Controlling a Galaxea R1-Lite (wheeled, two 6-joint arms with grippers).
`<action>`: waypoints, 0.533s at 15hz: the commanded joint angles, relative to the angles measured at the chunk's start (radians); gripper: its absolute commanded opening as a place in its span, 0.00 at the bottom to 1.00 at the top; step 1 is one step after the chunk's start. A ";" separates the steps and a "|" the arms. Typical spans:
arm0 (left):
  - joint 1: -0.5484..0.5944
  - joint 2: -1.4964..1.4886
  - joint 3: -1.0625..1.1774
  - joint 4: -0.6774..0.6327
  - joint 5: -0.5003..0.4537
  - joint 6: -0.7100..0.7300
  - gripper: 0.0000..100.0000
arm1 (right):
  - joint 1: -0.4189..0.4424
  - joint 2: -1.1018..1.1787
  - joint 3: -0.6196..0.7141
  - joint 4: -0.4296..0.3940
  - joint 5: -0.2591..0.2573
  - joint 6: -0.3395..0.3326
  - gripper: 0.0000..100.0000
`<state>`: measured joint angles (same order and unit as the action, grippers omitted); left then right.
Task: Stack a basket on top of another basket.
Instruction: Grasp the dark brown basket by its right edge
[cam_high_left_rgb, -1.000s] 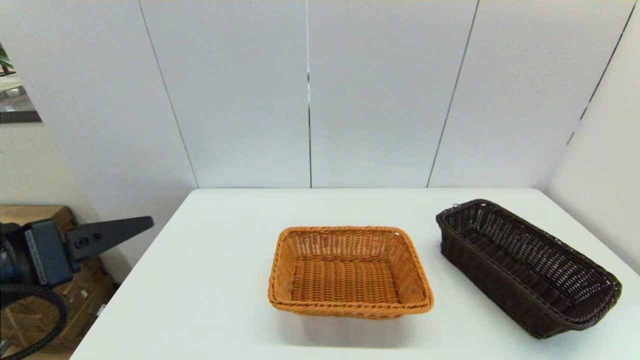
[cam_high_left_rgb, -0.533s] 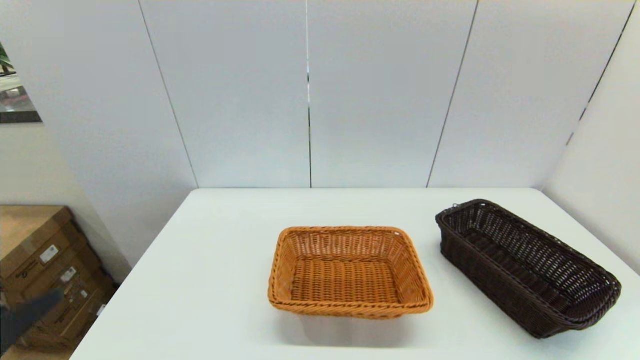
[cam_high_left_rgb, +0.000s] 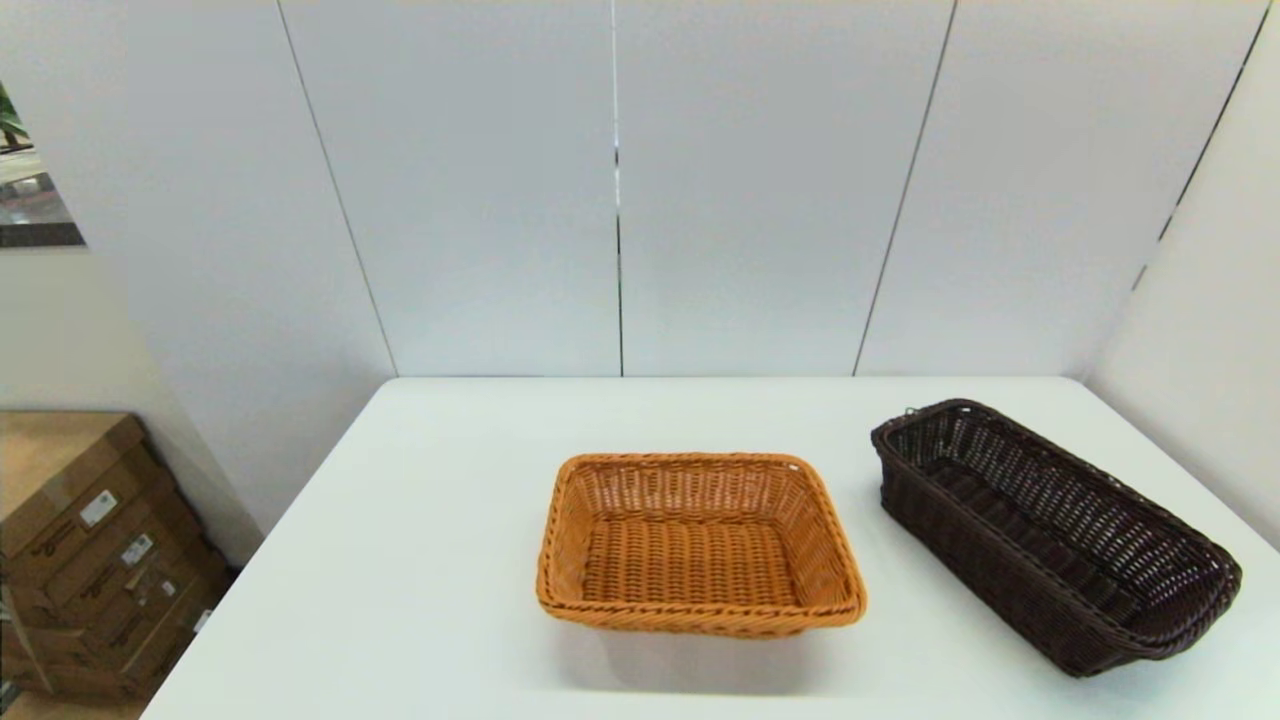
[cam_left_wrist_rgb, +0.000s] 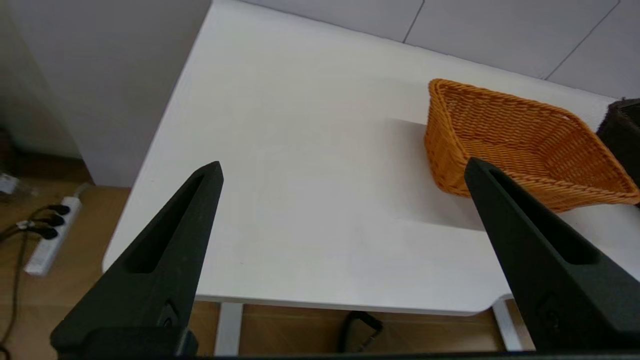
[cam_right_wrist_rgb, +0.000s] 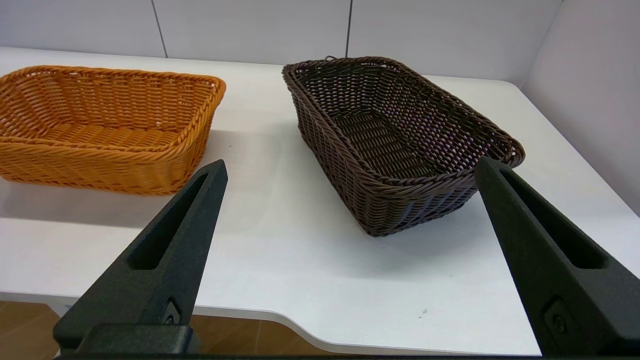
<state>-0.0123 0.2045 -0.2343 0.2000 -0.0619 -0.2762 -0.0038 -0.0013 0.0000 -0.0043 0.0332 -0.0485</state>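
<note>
Two wicker baskets sit apart on the white table (cam_high_left_rgb: 420, 560), neither stacked on the other. Farthest left, off the table's left edge, cardboard boxes (cam_high_left_rgb: 90, 560) stand on the floor, and the left wrist view shows a white power strip (cam_left_wrist_rgb: 47, 235) lying on the wood floor beside the table. The left gripper (cam_left_wrist_rgb: 342, 167) hangs off the near left corner of the table, out of the head view, its two black fingers (cam_left_wrist_rgb: 165, 255) spread wide with nothing between them. Near the middle of the table rests the orange-tan basket (cam_high_left_rgb: 700, 545), upright, its flared sides and braided rim facing up and its interior bare. To its right, with a strip of bare table between them, lies the dark brown basket (cam_high_left_rgb: 1050, 530), longer and narrower, upright, angled so that its far end points toward the table's middle and its near end toward the right edge. The right gripper (cam_right_wrist_rgb: 350, 167) hovers off the table's near edge in front of the dark brown basket, fingers (cam_right_wrist_rgb: 545, 265) likewise parted wide and holding nothing.
</note>
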 joint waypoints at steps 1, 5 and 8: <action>0.014 -0.169 0.052 0.018 0.001 0.078 1.00 | 0.001 0.001 0.000 0.000 0.001 -0.001 1.00; 0.012 -0.206 0.099 -0.001 0.033 0.127 1.00 | 0.001 0.001 0.000 0.000 0.001 -0.001 1.00; 0.012 -0.206 0.150 -0.059 0.077 0.178 1.00 | -0.001 0.001 0.000 0.000 0.001 -0.001 1.00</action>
<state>0.0000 0.0047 -0.1168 0.1694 -0.0038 -0.1149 -0.0036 -0.0013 0.0000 -0.0038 0.0330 -0.0485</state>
